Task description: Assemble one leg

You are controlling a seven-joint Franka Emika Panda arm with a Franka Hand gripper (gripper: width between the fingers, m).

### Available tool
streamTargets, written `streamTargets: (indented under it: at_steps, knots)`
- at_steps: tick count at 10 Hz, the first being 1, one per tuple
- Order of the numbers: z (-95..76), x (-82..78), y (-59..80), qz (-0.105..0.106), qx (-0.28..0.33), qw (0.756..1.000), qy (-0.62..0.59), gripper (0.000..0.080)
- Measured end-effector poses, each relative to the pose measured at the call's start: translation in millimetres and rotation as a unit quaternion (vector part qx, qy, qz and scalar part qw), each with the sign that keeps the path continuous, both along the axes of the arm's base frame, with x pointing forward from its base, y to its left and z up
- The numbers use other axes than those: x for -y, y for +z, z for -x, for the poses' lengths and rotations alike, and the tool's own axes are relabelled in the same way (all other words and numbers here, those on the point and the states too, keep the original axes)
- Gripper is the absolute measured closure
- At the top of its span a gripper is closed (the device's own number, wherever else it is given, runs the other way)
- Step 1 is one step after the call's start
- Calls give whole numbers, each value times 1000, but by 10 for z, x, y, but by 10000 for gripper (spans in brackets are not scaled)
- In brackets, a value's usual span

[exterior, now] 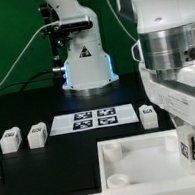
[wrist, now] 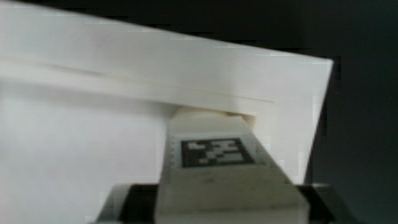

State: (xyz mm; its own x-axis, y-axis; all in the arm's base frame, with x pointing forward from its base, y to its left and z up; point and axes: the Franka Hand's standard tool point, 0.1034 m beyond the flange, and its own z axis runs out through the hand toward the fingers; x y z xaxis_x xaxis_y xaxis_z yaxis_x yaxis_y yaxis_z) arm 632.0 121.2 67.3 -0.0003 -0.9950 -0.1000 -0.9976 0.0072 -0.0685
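White leg (wrist: 217, 165) sits held in the jaws, its tip at the tray (exterior: 144, 151). Seating it in a socket is probably left; three legs (exterior: 37, 136) wait at nine o'clock.

The exterior view is evenly and brightly lit from above, with glare on the white tray (exterior: 124, 154) beside the gripper (exterior: 194, 150) and deep black on the table (exterior: 46, 169) away from it. The arm's near housing is soft and out of focus. The wrist view is blurred throughout: the tray (wrist: 143, 90) ahead of the claw is washed out, the leg's tag (wrist: 215, 153) soft but its pattern still clear enough to make out
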Motion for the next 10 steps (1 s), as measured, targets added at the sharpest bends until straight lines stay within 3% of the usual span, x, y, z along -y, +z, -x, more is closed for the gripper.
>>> streamTargets:
  at_steps: [2,4,5,6,7,8,10]
  knots:
    - [5,-3,-3,-8,-10,996,-89,505]
    - [9,-3,-8,-8,-10,996,-91,505]
    - [10,-7,-9,-8,-10,996,-90,334]
    - [11,-7,-10,-7,-8,997,-71,334]
    - [12,-10,-11,-7,-8,997,-71,190]
    - [12,-13,-10,-7,-8,998,-66,162]
    - [89,16,119,0,14,995,104,153]
